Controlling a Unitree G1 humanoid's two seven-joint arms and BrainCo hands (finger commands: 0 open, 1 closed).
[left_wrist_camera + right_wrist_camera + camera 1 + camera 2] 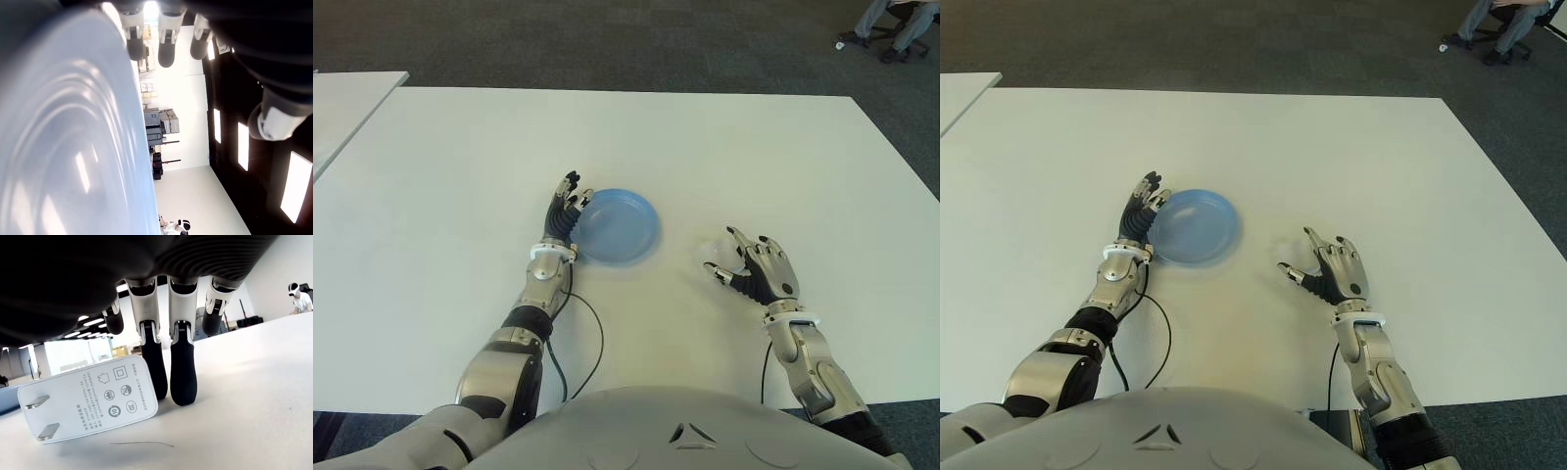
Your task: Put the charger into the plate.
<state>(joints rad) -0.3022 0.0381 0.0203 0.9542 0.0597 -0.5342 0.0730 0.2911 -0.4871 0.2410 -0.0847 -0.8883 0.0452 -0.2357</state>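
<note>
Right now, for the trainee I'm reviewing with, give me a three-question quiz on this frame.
1. True or false: the charger already lies in the blue plate.
2. Which hand is at the charger? A) left hand B) right hand
3. Fill in: the left hand's fingers show at the plate's ____ edge.

Key:
1. False; it lies on the white table, right of the plate.
2. B; its fingers are beside the charger, not closed on it.
3. left

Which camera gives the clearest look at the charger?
The right wrist view: the white charger is large at its lower left, prongs and printed label visible, lying on the table by the right hand. The eye views show only a pale blob beside that hand; the left wrist view shows none.
</note>
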